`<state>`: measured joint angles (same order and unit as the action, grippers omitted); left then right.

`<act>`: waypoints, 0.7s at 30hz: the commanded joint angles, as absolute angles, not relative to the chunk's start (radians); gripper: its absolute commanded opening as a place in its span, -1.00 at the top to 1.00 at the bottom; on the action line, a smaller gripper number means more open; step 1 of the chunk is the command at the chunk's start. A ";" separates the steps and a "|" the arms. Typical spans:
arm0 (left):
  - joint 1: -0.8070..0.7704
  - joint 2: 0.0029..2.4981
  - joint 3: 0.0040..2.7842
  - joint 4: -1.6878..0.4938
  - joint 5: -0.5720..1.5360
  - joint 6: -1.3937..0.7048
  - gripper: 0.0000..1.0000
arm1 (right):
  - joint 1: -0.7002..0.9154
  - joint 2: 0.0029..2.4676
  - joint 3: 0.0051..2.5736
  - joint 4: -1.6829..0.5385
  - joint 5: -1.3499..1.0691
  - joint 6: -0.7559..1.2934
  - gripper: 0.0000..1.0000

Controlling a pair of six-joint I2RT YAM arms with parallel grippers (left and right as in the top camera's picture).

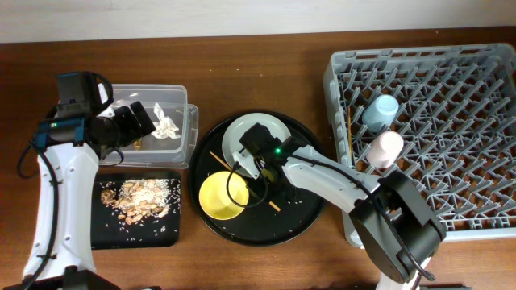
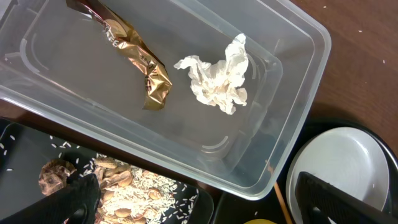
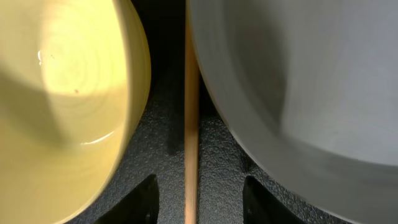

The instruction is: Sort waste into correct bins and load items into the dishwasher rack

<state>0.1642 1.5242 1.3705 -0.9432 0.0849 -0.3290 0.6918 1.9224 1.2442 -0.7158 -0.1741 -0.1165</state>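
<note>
Chopstick [image 3: 191,124], thin and wooden, is straddled by the parted right claw [image 3: 199,202] between yellow round bowl [image 3: 62,93] and pale grey-white plate [image 3: 311,81], lined up for pinching. Left claw [image 2: 205,198] is held agape over the clear plastic tub [image 2: 298,50].

Overhead downward; wrists close, sharing plate [image 2: 339,165]

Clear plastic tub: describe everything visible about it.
The clear plastic rectangular tub is see-through, with rounded corners and a rolled rim. It sits upright on the brown wooden table, its long side beside the shallow black rectangular tray. Inside lie a crumpled white tissue and a brown-gold crinkled wrapper, apart.
</note>
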 commanded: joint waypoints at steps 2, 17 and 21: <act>0.167 1.512 1.372 -0.944 0.078 -0.320 -0.99 | 0.695 1.934 1.226 -0.718 -0.169 -0.123 0.31; 0.167 1.512 1.372 -0.945 0.078 -0.320 -0.99 | 0.694 1.938 1.175 -0.713 -0.170 -0.123 0.83; 0.167 1.512 1.372 -0.945 0.078 -0.320 -0.99 | 0.694 1.936 1.182 -0.735 -0.187 -0.111 0.90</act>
<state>0.1642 1.5242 1.3705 -0.9432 0.0849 -0.3286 0.6888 1.9232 1.1984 -0.7059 -0.1596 -0.1238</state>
